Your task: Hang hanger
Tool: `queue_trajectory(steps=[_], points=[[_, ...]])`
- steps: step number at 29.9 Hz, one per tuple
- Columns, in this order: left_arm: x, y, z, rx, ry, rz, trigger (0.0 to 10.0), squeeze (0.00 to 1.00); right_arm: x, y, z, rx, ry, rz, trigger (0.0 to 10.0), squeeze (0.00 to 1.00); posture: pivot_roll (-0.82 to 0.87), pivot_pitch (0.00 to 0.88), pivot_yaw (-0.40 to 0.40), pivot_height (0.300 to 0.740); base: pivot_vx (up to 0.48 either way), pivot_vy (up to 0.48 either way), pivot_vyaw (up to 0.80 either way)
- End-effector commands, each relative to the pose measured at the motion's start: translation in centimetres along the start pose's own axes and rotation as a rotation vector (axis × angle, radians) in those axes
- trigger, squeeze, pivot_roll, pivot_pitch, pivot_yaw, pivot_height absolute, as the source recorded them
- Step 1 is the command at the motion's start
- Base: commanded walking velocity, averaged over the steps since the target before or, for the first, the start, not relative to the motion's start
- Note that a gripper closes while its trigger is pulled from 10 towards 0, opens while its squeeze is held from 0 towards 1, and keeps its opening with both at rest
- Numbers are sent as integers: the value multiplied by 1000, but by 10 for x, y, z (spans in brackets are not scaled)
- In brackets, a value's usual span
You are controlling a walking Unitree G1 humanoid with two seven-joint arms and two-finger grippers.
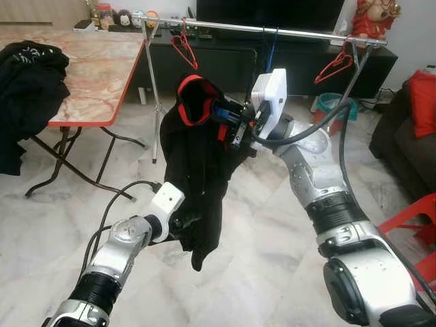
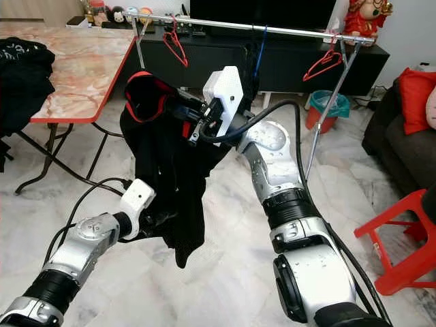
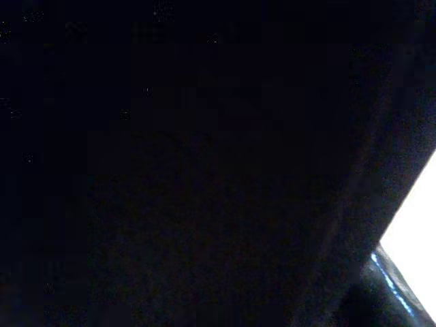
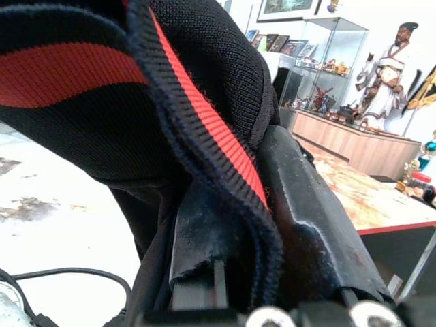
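A black garment (image 1: 197,177) with red trim at its collar (image 4: 197,109) hangs in mid-air in front of me. My right gripper (image 1: 221,119) is shut on the collar, and the cloth drapes over its black fingers (image 4: 313,225). Whether a hanger sits inside the garment is hidden by cloth. My left gripper (image 1: 185,221) is pushed into the garment's lower part, buried in the fabric; the left wrist view is almost black. Behind, a silver clothes rail (image 1: 272,30) carries a red hanger (image 1: 184,46) on the left, another red hanger (image 1: 335,67) on the right and a blue one (image 1: 271,51) between them.
A marble-topped folding table (image 1: 88,75) with a pile of black clothes (image 1: 27,75) stands at the left. Behind the rail is a dark TV cabinet (image 1: 225,58). On the right are a teal bin (image 1: 330,102), a dark sofa (image 1: 409,136) and a red stool (image 1: 415,218).
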State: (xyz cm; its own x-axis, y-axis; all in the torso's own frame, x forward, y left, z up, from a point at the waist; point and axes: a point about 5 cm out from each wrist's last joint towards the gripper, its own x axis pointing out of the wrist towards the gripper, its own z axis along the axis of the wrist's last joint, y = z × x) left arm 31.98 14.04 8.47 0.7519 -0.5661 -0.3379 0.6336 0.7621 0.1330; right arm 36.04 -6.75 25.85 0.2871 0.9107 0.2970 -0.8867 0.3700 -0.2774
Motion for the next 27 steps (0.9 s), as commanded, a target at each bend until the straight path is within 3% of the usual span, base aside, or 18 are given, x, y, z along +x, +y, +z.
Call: queue_trajectory(steps=[1,12,27], points=[[2,3,5,9,-21,19,0,0,7,-4,21,-44,-67,3,0,0,61,0,-75,740,0,0,0],[2,2,11,-11,-72,-4,0,0,7,-2,18,-31,-66,5,0,0,63,0,-73,740,0,0,0],[-1,2,8,11,-60,-31,0,0,5,0,10,-22,-40,-6,0,0,66,0,-72,740,0,0,0]])
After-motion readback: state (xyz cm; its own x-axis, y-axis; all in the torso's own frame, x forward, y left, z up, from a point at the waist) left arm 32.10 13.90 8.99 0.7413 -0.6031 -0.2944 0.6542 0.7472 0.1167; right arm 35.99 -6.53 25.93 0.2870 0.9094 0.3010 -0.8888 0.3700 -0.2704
